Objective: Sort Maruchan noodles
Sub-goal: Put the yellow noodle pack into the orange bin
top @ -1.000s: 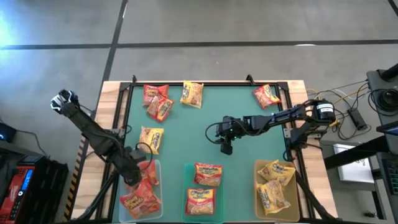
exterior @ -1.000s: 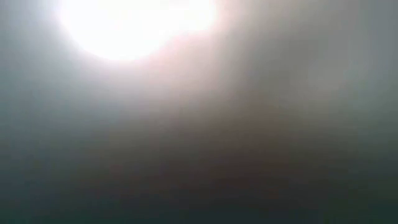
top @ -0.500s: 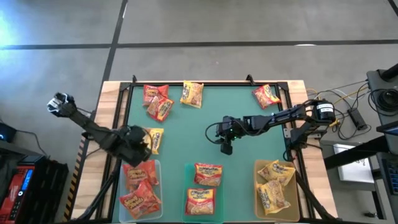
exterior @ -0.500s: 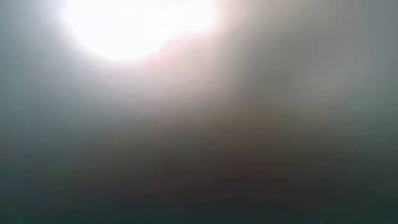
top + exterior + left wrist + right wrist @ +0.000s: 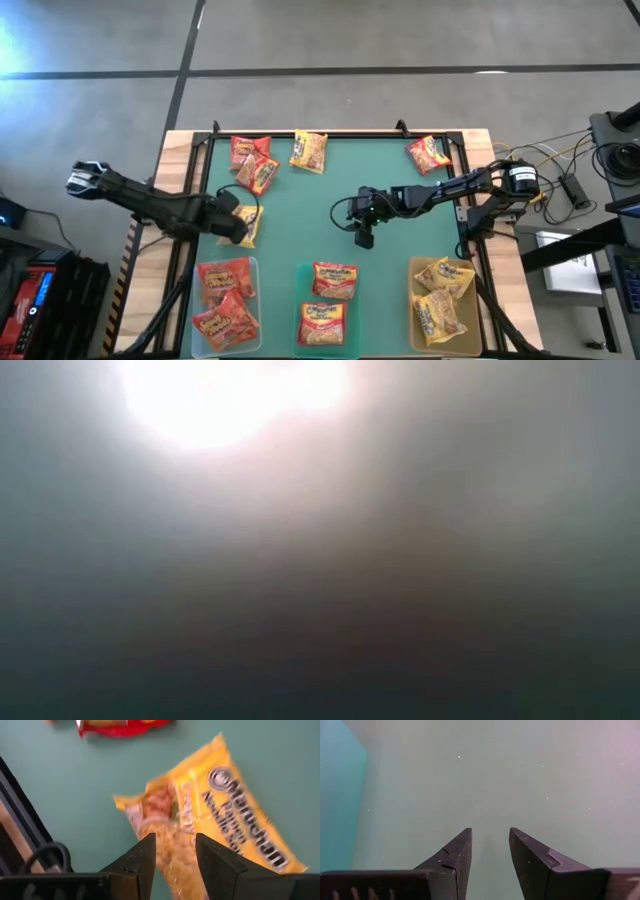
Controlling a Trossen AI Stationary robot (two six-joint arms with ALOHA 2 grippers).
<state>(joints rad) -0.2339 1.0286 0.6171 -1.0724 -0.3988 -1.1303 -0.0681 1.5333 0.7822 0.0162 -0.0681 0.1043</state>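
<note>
Here the left gripper (image 5: 174, 851), part-open, hovers over a yellow packet (image 5: 220, 820)

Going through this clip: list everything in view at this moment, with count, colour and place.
Loose packets: five; two red, yellow, orange-red along the far edge, yellow at the left.
Left bin: red packets, count unclear.
Middle bin: two orange-red packets.
Right bin: yellow packets, count unclear.
Mat: one, green, on the table.
Left gripper: open, over the left yellow packet.
Right gripper: open, empty, mid-mat.
</note>
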